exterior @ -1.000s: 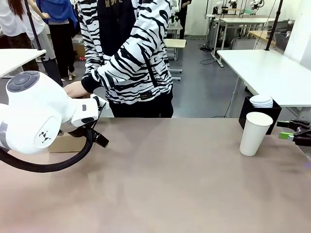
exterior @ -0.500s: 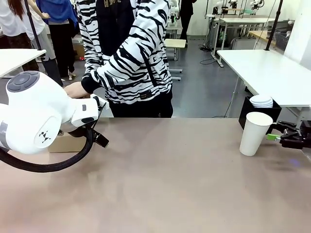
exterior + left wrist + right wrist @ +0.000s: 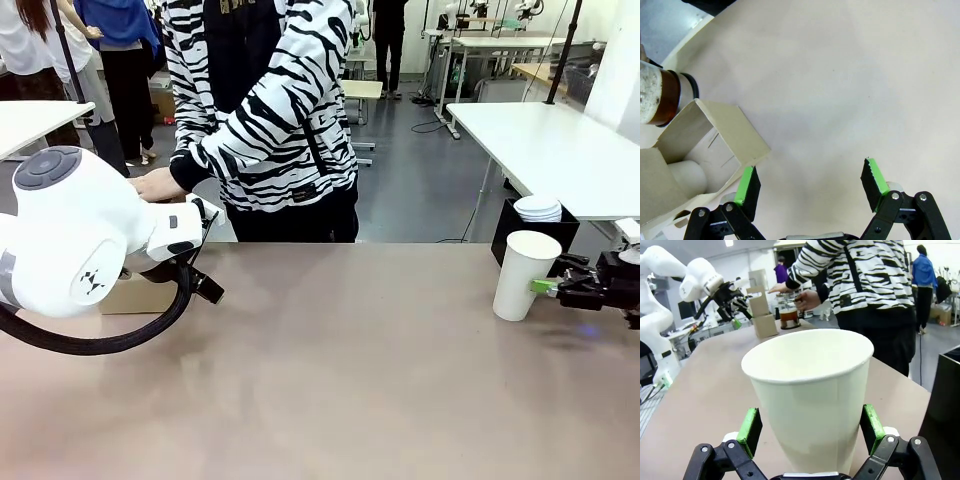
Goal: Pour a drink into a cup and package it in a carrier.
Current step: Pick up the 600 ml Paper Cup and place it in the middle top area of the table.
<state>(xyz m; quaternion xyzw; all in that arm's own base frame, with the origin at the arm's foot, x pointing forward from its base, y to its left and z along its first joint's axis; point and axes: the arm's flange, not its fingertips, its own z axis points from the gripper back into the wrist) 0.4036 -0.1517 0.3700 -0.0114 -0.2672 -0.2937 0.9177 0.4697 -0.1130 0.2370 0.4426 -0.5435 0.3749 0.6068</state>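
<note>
- The right jaws are wide apart and hold nothing. One green pad (image 3: 750, 431) sits on each side of the cup (image 3: 812, 410).
- I think the cup should be right in the middle before they squeeze. The squeeze should be soft, because an empty paper cup can squash or tip.
- The cup stands upright at 3 o'clock on the worktop (image 3: 350, 370).
- A black box (image 3: 505, 235) with a white stack (image 3: 538, 208) in it stands just behind the cup, at 12 o'clock from it. It could get bumped.
- The left jaws are wide apart and empty too, over bare worktop.
- The carrier (image 3: 715, 145) lies just beside them, at 9 o'clock on the worktop.
- The drink (image 3: 789, 316) waits in its glass carafe just past the carrier, and a person's hand (image 3: 807, 300) holds it.
</note>
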